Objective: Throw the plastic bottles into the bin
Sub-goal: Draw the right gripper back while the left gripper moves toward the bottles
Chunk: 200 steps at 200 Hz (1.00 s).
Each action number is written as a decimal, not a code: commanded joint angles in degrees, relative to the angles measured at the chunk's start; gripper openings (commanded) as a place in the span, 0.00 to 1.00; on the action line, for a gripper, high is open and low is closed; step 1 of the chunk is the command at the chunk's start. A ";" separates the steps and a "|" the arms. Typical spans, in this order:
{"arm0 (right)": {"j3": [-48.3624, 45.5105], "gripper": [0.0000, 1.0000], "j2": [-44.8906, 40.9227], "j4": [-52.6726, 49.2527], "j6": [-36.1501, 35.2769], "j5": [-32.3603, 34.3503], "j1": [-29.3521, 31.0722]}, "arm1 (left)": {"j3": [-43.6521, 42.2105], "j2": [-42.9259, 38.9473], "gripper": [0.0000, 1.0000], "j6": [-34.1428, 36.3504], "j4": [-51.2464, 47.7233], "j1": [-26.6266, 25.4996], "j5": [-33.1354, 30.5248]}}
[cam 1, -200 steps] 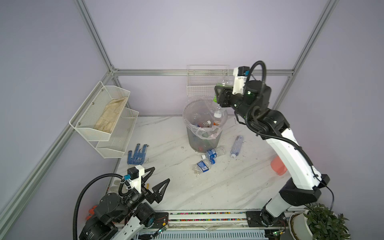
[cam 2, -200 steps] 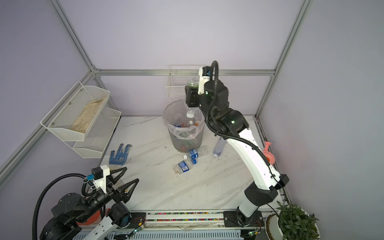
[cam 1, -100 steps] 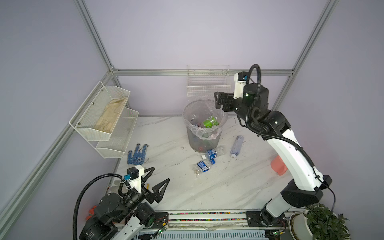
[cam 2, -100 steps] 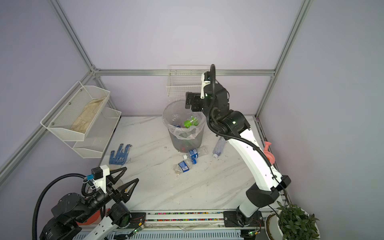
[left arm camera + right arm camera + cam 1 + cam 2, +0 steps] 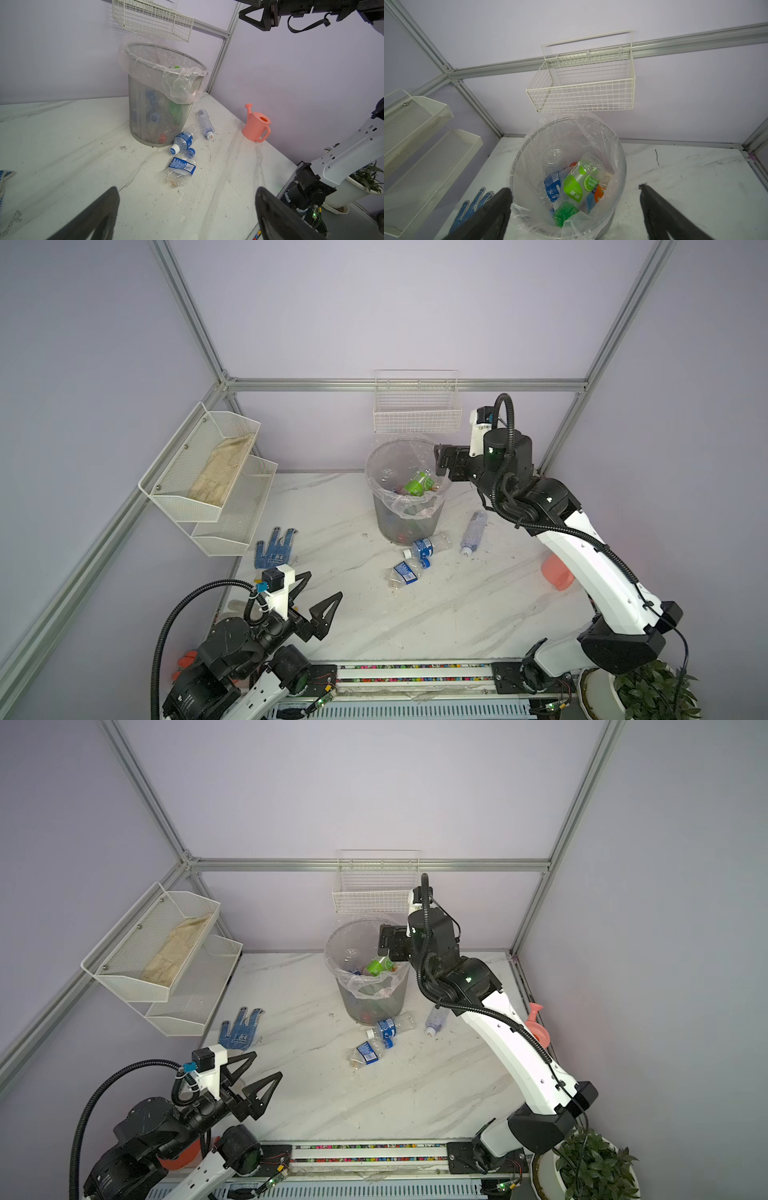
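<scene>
The bin (image 5: 369, 466) is a grey mesh wastebasket lined with a clear bag, standing at the back of the table. Several plastic bottles lie inside it, a green-labelled one (image 5: 415, 483) (image 5: 579, 185) on top. My right gripper (image 5: 440, 460) (image 5: 574, 188) hovers open over the bin's right rim, holding nothing. Three more bottles lie on the table in front of the bin: a blue-labelled one (image 5: 424, 546) (image 5: 184, 140), a crushed one (image 5: 403, 572) (image 5: 181, 168) and a clear one (image 5: 473, 531) (image 5: 205, 123). My left gripper (image 5: 323, 585) (image 5: 187, 188) is open and empty at the front left, well short of them.
A white wire basket (image 5: 415, 414) hangs on the back wall just above the bin. A two-tier mesh shelf (image 5: 208, 489) juts from the left wall. Blue gloves (image 5: 276, 549) lie below it. A pink watering can (image 5: 557, 574) stands at the right edge, behind my right arm.
My right gripper opened and let the green-labelled bottle fall into the bin, then moved a little lower. The left arm has not moved.
</scene>
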 commanded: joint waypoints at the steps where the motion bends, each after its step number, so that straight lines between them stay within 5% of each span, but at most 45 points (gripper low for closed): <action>1: -2.98 0.97 -4.02 1.44 -0.56 3.00 -0.09 | -1.36 0.86 1.00 -0.71 1.22 -0.25 -0.39; 67: -20.17 0.97 -17.94 4.12 -2.95 7.83 -0.04 | -0.97 7.49 1.00 -2.18 -0.18 -0.28 -3.60; 200: -46.75 0.97 -52.04 3.73 1.21 6.19 -0.08 | 1.19 28.30 1.00 -3.50 5.21 -0.30 3.26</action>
